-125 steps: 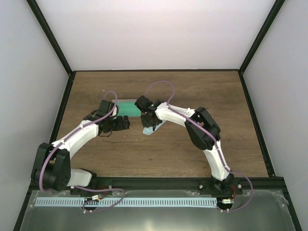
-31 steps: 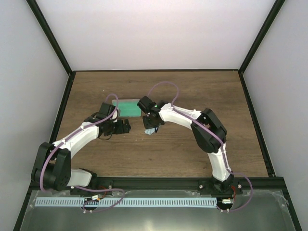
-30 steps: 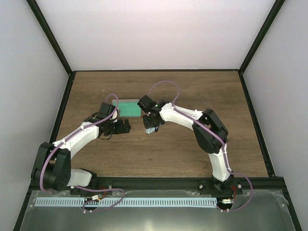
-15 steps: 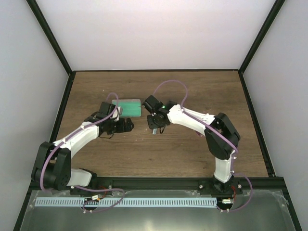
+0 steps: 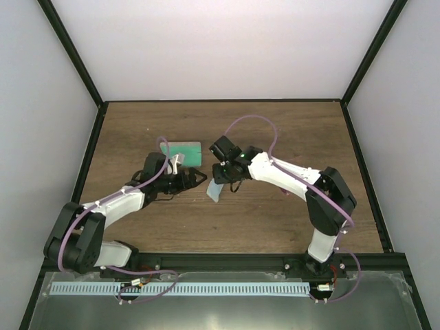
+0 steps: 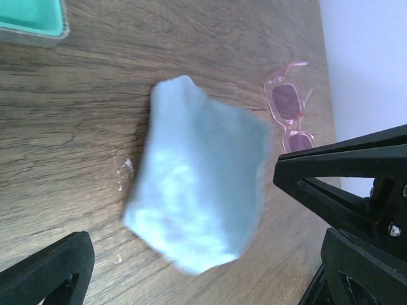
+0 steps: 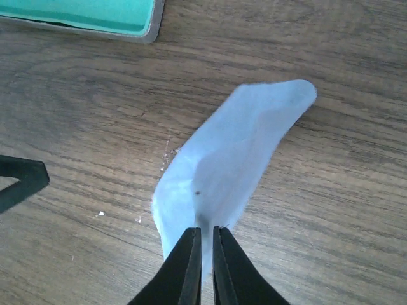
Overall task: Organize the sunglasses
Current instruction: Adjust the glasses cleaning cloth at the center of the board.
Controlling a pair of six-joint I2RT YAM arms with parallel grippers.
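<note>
Right wrist view: the right gripper point(image 7: 205, 234) has its jaws drawn down to a narrow slit, pinching one edge of a pale blue cloth point(image 7: 236, 152). The rest of the cloth spreads away over the wooden tabletop point(image 7: 343, 241). Holding it by the edge seems meant to let it hang free, so it can be carried or opened out. I cannot tell whether its far end touches the wood.

From the left wrist, the left gripper point(image 5: 191, 181) points at the same cloth with its jaws wide and holding nothing, probably placed to catch a second edge.

The sunglasses point(image 6: 289, 114) lie flat on the tabletop beyond the cloth, near it but not touching, in neither gripper. Their pink lenses face up. One temple shows, and the other is too thin to make out, so I cannot say if they are folded.

The case point(image 5: 184, 152) rests open behind both grippers, green inside showing. Both wrist views cut it to a corner. In the top view the sunglasses are too small to pick out with confidence.
</note>
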